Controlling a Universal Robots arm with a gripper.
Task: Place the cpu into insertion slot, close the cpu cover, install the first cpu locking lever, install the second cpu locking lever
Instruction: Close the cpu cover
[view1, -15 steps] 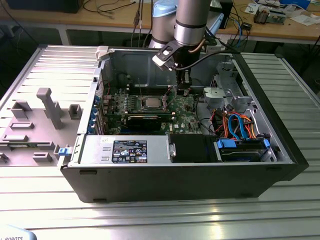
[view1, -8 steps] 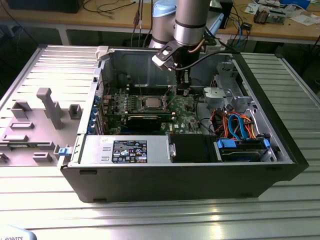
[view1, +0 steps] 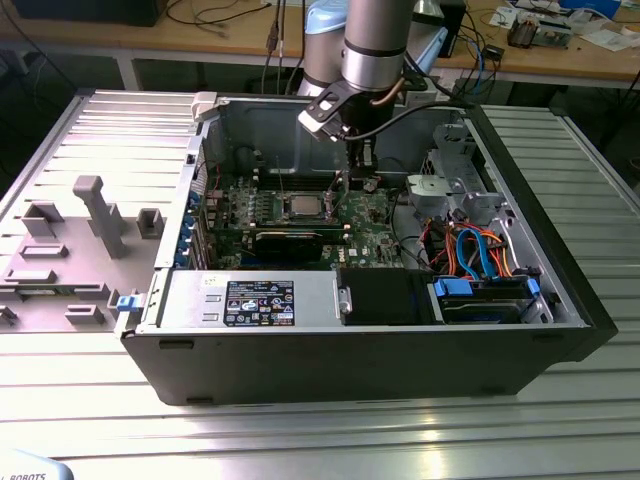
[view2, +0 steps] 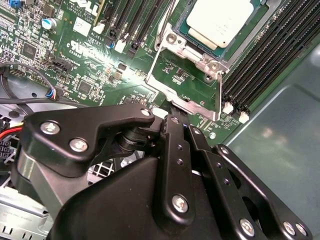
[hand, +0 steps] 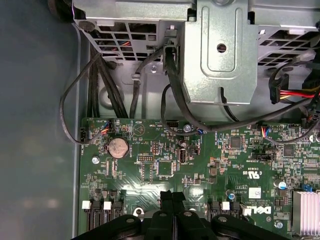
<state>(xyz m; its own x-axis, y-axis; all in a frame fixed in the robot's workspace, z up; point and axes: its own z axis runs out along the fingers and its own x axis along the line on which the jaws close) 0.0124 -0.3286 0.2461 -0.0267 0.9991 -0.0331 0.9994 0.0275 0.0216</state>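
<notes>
my gripper (view2: 172, 116) hangs low over the green board, fingers (hand: 166, 199) pressed together with nothing between them that i can see. i judge a narrow closed tip suits nudging a thin frame better than a spread one. the cpu (view2: 220, 20) already lies seated in the insertion slot (view2: 175, 39), silvery top up. the cpu cover (view2: 192, 106) is swung open, its window showing bare board. its free edge lies right at my fingertips, though i cannot tell whether we touch. in the exterior view the cpu sits at about eight o'clock from my gripper and the drive cage (view1: 450, 185) at three o'clock, so i stand in the gap between them.
</notes>
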